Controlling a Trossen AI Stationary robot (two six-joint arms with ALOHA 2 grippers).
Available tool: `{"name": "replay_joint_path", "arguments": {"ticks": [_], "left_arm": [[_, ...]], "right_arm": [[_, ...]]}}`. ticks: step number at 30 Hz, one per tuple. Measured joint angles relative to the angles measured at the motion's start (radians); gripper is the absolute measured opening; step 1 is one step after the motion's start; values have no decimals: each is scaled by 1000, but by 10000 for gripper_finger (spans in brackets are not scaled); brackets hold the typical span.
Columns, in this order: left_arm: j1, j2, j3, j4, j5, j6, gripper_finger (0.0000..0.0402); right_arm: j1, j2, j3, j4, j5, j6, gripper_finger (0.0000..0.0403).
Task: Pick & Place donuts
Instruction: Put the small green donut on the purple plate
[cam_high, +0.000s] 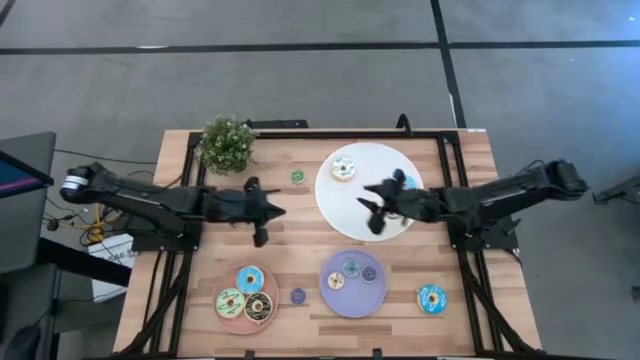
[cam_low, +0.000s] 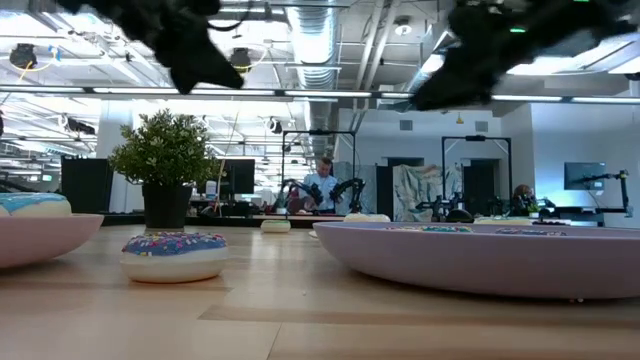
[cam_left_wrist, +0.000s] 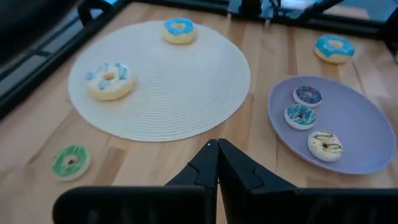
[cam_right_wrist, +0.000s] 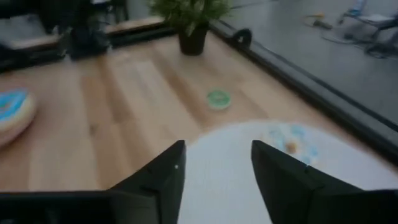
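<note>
Left of centre in the high view the left gripper (cam_high: 268, 212) hangs over bare wood at mid-table with its fingers pressed together and nothing between them, which reads as an arm simply waiting out of the way. Behind it, in the upper left of the table, stands the potted plant (cam_high: 226, 143), clear of the work. Lower left lies the pink plate (cam_high: 226, 313) with three donuts (cam_high: 248, 294) grouped on it, one blue-iced, one green and one chocolate, apparently a finished lot. A tiny purple donut (cam_high: 298, 296) sits on the wood just beside that plate, and a tiny green donut (cam_high: 297, 177) lies alone near the plant; both are probably awaiting collection. In the lower middle, the purple plate (cam_high: 340, 299) holds three tiny donuts. Above it, the white plate (cam_high: 345, 203) carries a white-iced donut (cam_high: 343, 168) near its upper left rim and a blue one (cam_high: 409, 183) partly hidden under the right arm. The right gripper (cam_high: 371, 207) hovers over this plate, its fingers apart and empty, seemingly having just set something down or about to reach. At lower right a blue-iced donut (cam_high: 432, 298) rests alone on the wood. That makes eleven visible donuts, three plates and one plant.
</note>
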Motion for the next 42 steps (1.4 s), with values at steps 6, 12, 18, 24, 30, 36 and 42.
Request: {"name": "replay_joint_path", "arguments": {"ticks": [6, 12, 18, 24, 30, 36, 42], "left_arm": [[-2, -177, -103, -10, -30, 7, 0], [-3, -285, -149, -71, -24, -3, 0], [-4, -319, -148, -171, 27, -21, 0], [-4, -322, -148, -217, 54, -24, 0], [-5, -321, -148, -223, 63, -32, 0], [-5, -321, -148, -224, 81, -41, 0], [-5, -321, -148, -236, 81, -33, 0]], "right_arm": [[-129, 271, 261, -78, -90, 2, 247], [-200, 543, 579, -257, -134, 34, 283], [-265, 787, 894, -490, -250, 142, 294], [-316, 988, 1140, -569, -401, 156, 301], [-314, 1114, 1271, -585, -413, 253, 302], [-329, 1224, 1392, -704, -328, 388, 302], [-357, 1308, 1499, -834, -299, 471, 302]]}}
